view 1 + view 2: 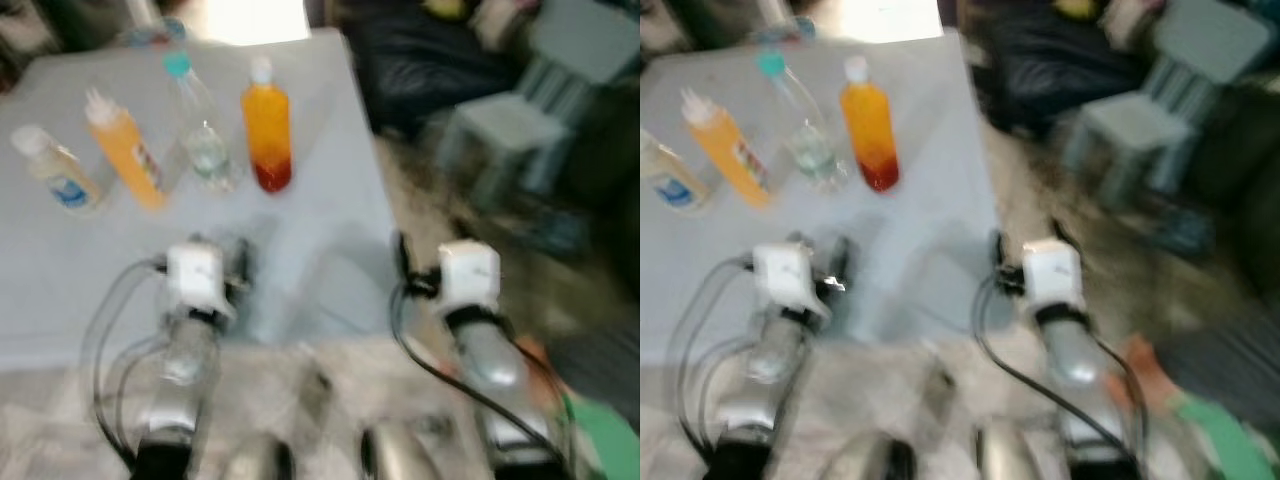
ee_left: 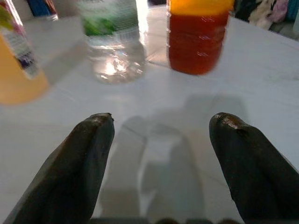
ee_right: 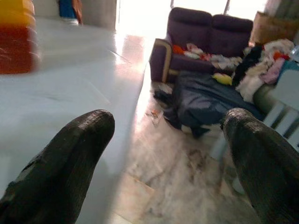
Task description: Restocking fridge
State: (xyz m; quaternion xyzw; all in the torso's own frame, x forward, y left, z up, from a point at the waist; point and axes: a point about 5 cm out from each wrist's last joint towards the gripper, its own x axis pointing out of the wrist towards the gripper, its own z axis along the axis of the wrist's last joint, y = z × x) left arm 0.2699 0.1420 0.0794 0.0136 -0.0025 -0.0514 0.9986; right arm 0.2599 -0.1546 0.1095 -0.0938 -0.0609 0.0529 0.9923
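Several bottles stand on the pale grey table (image 1: 330,230): a orange-and-red juice bottle (image 1: 266,135), a clear water bottle (image 1: 203,140) with a teal cap, an orange bottle (image 1: 125,150) and a pale bottle (image 1: 57,170) with a blue label. My left gripper (image 2: 161,121) hovers open over the table's near part, short of the water bottle (image 2: 114,46) and the juice bottle (image 2: 198,39), holding nothing. My right gripper (image 3: 168,119) is open and empty at the table's right edge, over the floor. The head views are blurred.
A light blue small chair (image 1: 520,120) stands right of the table. A dark sofa (image 3: 205,32) with clothes and a dark bundle (image 3: 205,100) on the floor lie beyond. A person's hand (image 1: 1140,365) in a green sleeve (image 1: 1220,435) is close to my right arm.
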